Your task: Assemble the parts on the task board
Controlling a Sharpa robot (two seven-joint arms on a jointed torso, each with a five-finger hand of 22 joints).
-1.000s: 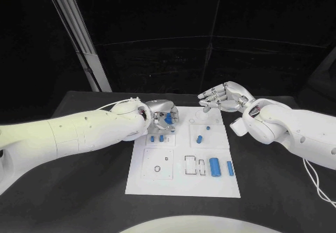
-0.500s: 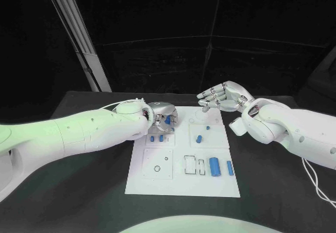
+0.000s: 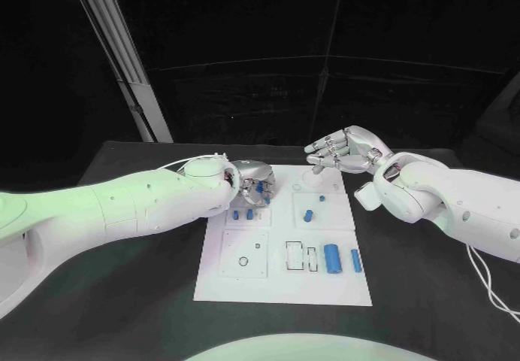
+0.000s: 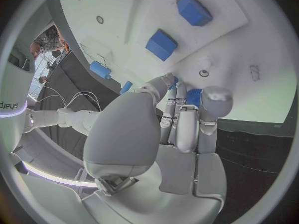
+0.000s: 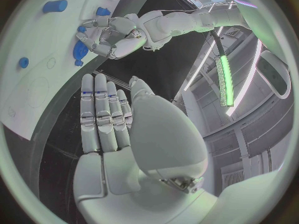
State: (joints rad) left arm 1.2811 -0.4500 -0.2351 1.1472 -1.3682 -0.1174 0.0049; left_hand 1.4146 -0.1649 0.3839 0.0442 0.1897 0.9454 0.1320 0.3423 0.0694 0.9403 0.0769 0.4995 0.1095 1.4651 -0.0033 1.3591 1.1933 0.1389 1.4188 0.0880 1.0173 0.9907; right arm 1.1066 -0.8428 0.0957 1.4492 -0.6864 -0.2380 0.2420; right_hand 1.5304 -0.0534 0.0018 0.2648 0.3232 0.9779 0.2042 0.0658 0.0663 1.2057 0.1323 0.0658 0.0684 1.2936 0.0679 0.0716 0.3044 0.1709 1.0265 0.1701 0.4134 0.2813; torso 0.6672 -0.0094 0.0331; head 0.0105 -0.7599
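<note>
Black worktop (image 3: 130,301) carrying the white task board (image 3: 284,289) at frame centre, arms reaching in from both sides.
Left hand (image 3: 252,185) is curling over the board's upper-left corner, pinching a small blue part (image 4: 194,97), probably for seating; right hand (image 3: 345,151) is hovering upper right, fingers close together, holding nothing. Smooth blue cylinders (image 3: 333,258) are lying lower right.

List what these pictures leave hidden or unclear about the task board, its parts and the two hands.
- Left hand, head view: its curled fingers cover whatever part it holds.
- Same hand, left wrist view: a blue piece peeks between fingers; shape unclear.
- Task board, head view: printed outlines too small to read.
- Right hand: open, holding nothing.
</note>
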